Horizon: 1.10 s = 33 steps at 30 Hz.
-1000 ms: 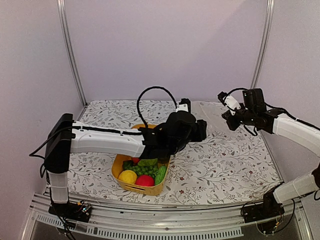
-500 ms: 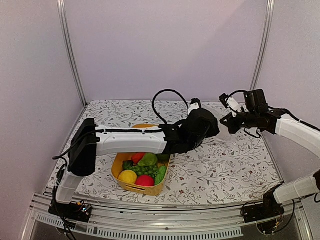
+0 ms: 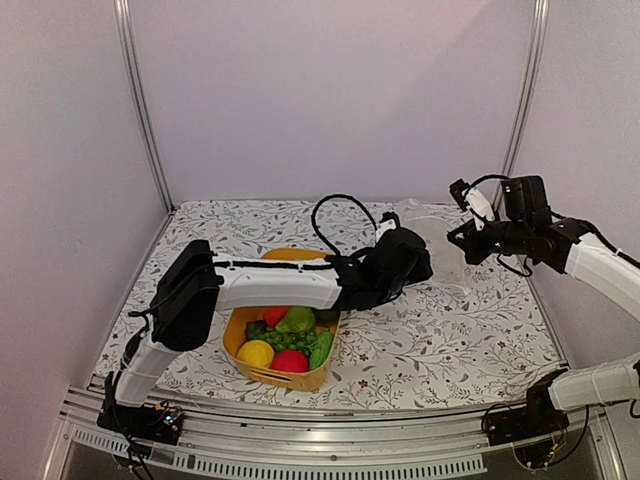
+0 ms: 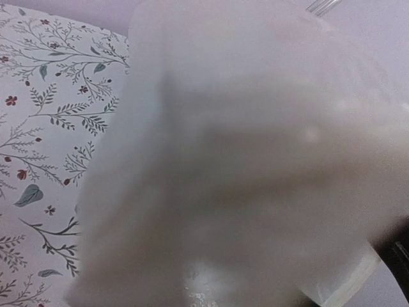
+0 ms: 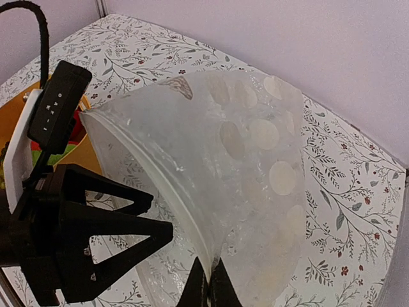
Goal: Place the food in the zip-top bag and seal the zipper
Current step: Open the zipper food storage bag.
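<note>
The zip-top bag [image 3: 447, 268] is clear with white dots and hangs lifted at the back right. My right gripper [image 3: 458, 243] is shut on its mouth edge, clearly so in the right wrist view [image 5: 213, 281], where the bag [image 5: 255, 160] billows and the zipper [image 5: 147, 167] arcs left. My left gripper [image 3: 422, 265] reaches across to the mouth; its black fingers [image 5: 128, 240] stand half open and I see nothing between them. The bag [image 4: 255, 160] blurs most of the left wrist view. The food, a yellow fruit [image 3: 256, 352], a red fruit [image 3: 290, 361] and greens [image 3: 297, 320], lies in the basket.
The yellow basket [image 3: 240, 325] stands at front centre under the left forearm on the floral cloth. The left arm's black cable [image 3: 335, 200] loops above the wrist. Metal posts [image 3: 140, 110] and plain walls close off the back and sides.
My left arm swung from over the basket toward the right, up to the bag, then dipped a little. My right gripper shifted slightly right with the bag, which now shows more spread.
</note>
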Each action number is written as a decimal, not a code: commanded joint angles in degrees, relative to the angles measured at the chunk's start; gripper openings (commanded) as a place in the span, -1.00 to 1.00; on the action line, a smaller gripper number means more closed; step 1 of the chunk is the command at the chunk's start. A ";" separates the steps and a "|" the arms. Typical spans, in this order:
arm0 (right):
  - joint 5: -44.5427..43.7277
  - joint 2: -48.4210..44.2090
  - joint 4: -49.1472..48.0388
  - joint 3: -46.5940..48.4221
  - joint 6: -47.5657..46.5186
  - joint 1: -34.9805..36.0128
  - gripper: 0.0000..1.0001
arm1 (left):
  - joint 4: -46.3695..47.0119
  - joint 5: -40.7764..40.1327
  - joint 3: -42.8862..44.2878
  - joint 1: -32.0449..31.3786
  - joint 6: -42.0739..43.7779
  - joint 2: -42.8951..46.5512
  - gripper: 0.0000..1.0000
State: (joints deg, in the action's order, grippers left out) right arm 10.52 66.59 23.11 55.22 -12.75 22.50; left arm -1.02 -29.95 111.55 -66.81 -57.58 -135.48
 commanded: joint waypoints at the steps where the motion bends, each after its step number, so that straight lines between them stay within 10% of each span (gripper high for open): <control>1: -5.23 -1.66 -0.72 -0.97 0.52 0.17 -1.00 | 11.33 7.48 -2.44 -0.33 9.73 2.07 0.05; 11: -5.29 -0.92 -3.18 -2.66 0.37 0.17 -1.00 | 18.65 5.87 -20.37 -6.14 10.08 13.34 0.22; 25: -0.99 -0.26 -3.09 -4.07 0.63 0.18 -1.00 | 13.44 0.87 -12.23 -2.45 0.95 7.05 0.29; 33: 0.21 -3.41 -2.98 -5.17 0.14 0.18 -1.00 | 3.43 4.70 -1.38 0.76 -8.04 -1.74 -0.21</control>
State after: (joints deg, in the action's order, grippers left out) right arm 9.80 66.02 20.18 50.52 -12.73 22.50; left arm 9.23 -26.74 106.67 -67.29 -61.32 -133.10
